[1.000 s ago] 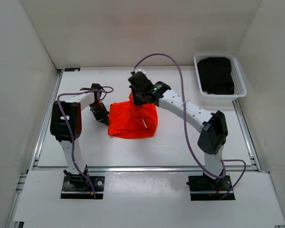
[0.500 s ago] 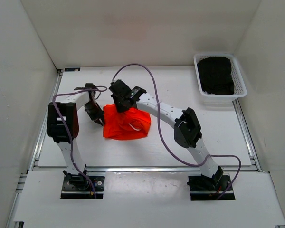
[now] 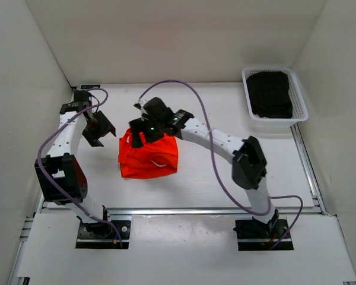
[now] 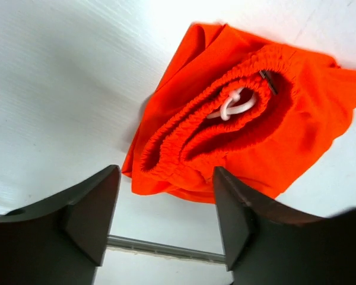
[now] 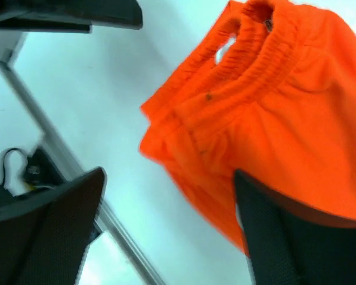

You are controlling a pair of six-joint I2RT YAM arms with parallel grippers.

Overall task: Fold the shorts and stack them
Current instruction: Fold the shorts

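The bright orange-red shorts (image 3: 149, 157) lie folded in a compact bundle on the white table, left of centre. Their gathered waistband and white drawstring (image 4: 234, 107) show in the left wrist view. My left gripper (image 3: 101, 129) hangs open to the left of the shorts, apart from them, with nothing between its fingers (image 4: 90, 217). Over the bundle's far left corner my right gripper (image 3: 140, 137) also stands open. In the right wrist view the shorts (image 5: 279, 124) lie below and beyond that gripper (image 5: 172, 228), not pinched.
A white basket (image 3: 297, 95) holding dark clothes (image 3: 269, 92) stands at the back right corner. White walls enclose the table on three sides. A metal rail (image 3: 184, 210) runs across the table, just beyond the arm bases.
Both grippers have opened and let go of the shorts. The bundle has shifted left and settled on the table. My left arm has drawn back to the far left.
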